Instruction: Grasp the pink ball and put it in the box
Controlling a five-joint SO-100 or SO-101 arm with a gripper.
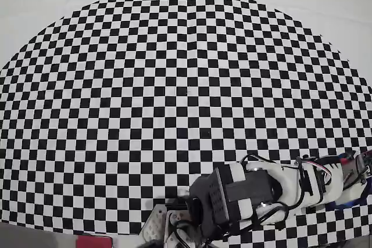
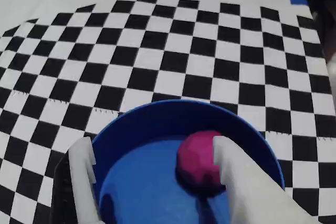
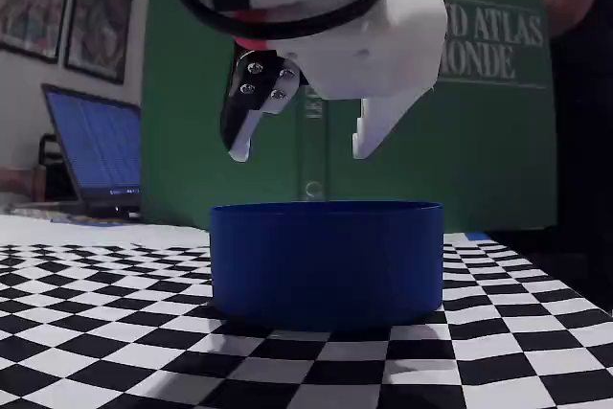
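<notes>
Ball count one, pink ball (image 2: 197,162) inside one box (image 2: 157,124), end effector (image 3: 305,153) spread wide, empty, above the rim.

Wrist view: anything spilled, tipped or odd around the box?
Nothing stands out. The box sits upright and flat on the checkered mat, the pink ball rests inside it, and the open gripper hangs above.

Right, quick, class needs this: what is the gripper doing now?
Gripper: open, holding nothing, above the blue box; pink ball lies inside.

Home study or office, open laptop (image 3: 96,155), framed pictures (image 3: 101,11), green atlas (image 3: 498,40)
</notes>
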